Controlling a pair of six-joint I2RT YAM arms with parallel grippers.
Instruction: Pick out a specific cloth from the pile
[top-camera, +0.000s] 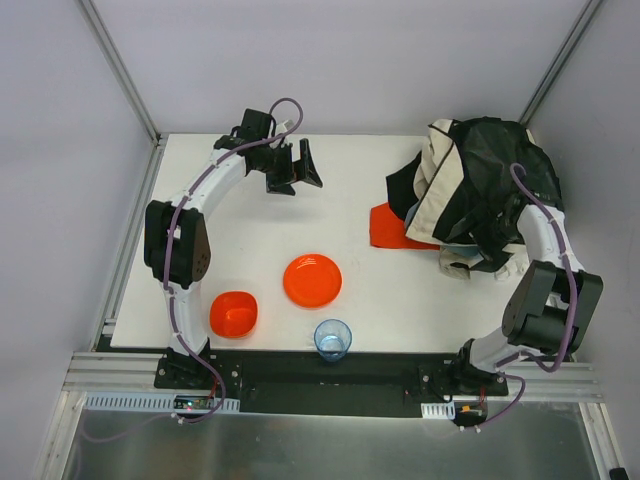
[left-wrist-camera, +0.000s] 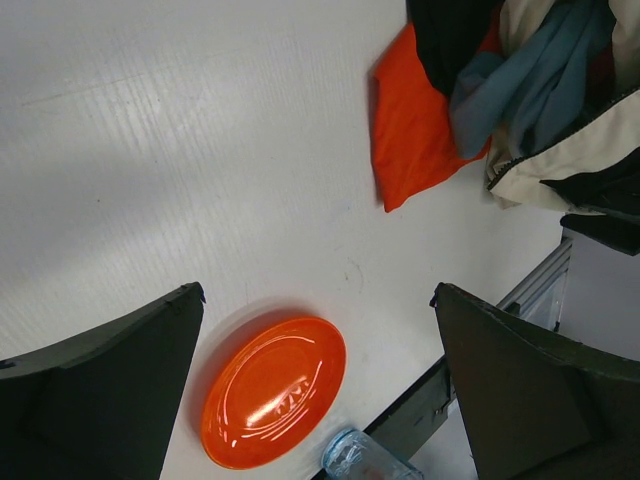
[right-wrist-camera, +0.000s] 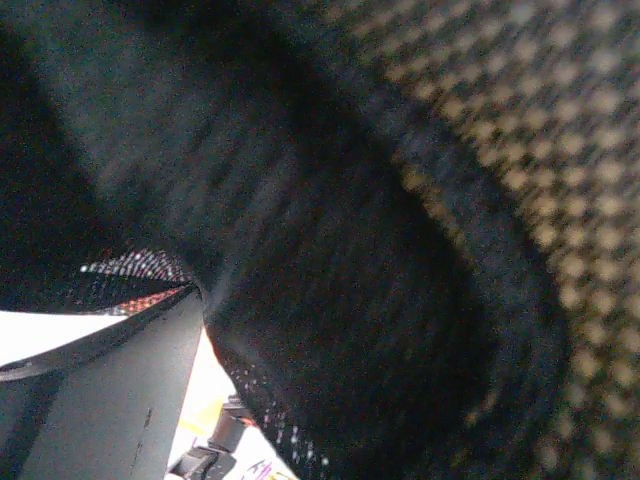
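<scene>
1. The cloth (top-camera: 388, 228) is plain orange-red, no print
2. The pile (top-camera: 485, 180) mixes black mesh, cream-white with dark edging, and dusty light blue
3. In the right wrist view the black mesh (right-wrist-camera: 520, 120) shows a grid of small tan dots
4. The plate (top-camera: 312, 280) is glossy orange; the bowl (top-camera: 233, 313) a redder orange
5. The cup (top-camera: 333, 339) is clear blue
6. Both arms (top-camera: 215, 185) are white with black joints and purple cables

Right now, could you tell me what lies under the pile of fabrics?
An orange-red cloth pokes out from under the pile at its edge; the rest is covered.
</scene>
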